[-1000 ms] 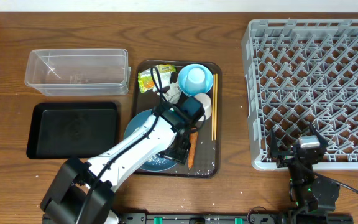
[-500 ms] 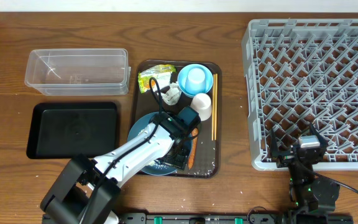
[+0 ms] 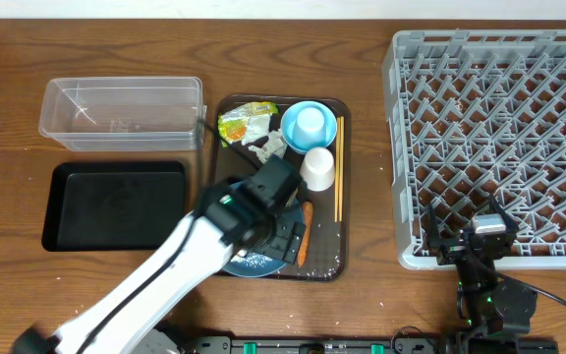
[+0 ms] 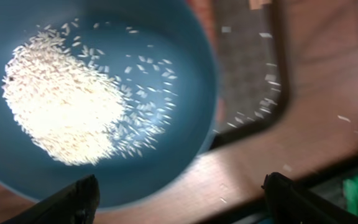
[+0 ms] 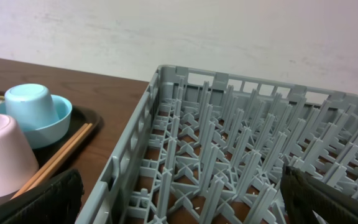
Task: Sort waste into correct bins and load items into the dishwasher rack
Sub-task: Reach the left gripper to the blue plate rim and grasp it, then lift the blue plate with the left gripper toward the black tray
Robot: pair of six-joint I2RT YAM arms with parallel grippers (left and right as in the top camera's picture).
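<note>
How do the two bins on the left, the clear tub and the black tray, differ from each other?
The clear tub is see-through, the black tray opaque. The clear tub has tall walls; the black tray is shallow. The clear tub sits farther back, the black tray just in front of it. Both are rectangular, of similar footprint, left of the brown serving tray, and neither seems to hold any waste yet.

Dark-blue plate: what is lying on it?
A heap of white rice lies on the plate, with loose grains scattered beside it. From overhead the left arm covers most of the plate; the wrist view cuts off its edge.
</note>
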